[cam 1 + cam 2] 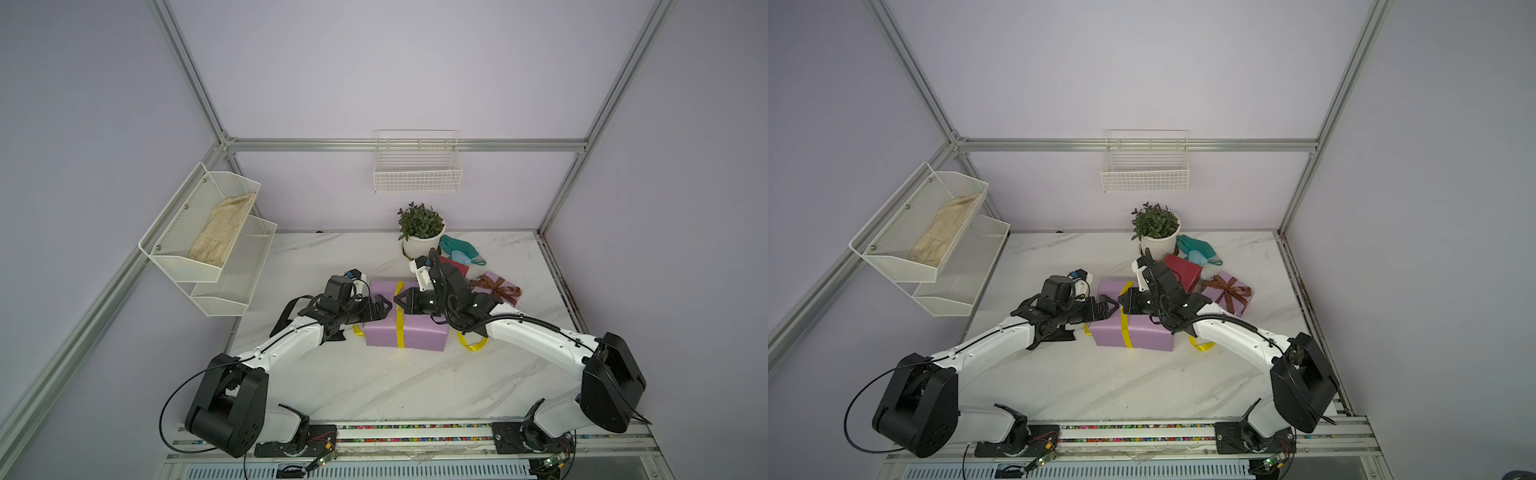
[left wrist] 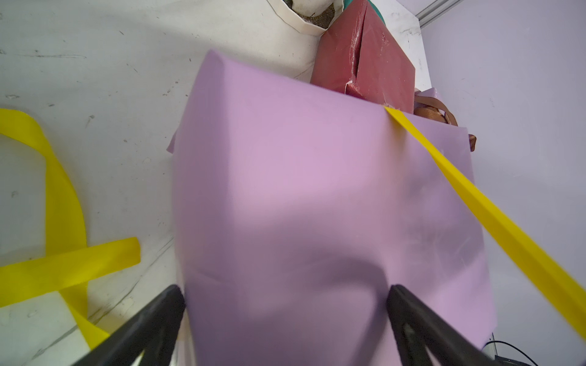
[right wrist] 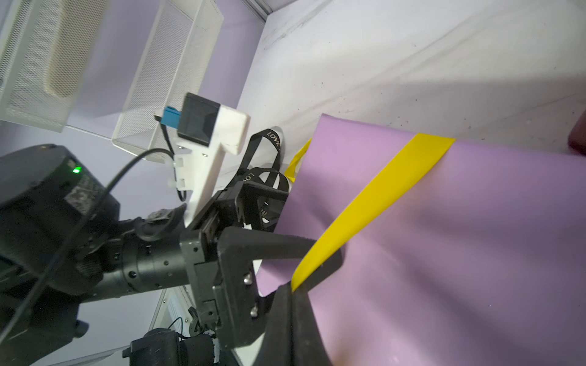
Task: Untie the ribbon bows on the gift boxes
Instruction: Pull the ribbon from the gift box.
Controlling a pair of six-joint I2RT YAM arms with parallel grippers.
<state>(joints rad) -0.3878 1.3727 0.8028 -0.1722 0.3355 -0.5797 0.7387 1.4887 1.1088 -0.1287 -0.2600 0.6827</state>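
Note:
The large lilac gift box (image 1: 419, 328) lies mid-table with a yellow ribbon (image 1: 400, 328) across it. My right gripper (image 3: 293, 288) is shut on that ribbon (image 3: 374, 202), holding it up off the box top. My left gripper (image 2: 287, 293) is open, its fingers (image 2: 409, 317) spread over the box's (image 2: 301, 177) left end. Loose yellow tails (image 2: 63, 221) lie on the table. A black lettered ribbon (image 3: 272, 142) loops behind the left gripper. The red box (image 1: 1185, 270) and the small lilac box with a tied brown bow (image 1: 1229, 291) stand behind the right arm.
A white flowerpot with a plant (image 1: 422, 245) and a teal cloth item (image 1: 459, 249) sit at the back. A wire basket (image 1: 417, 174) hangs on the rear wall. Mesh shelves (image 1: 208, 232) jut from the left wall.

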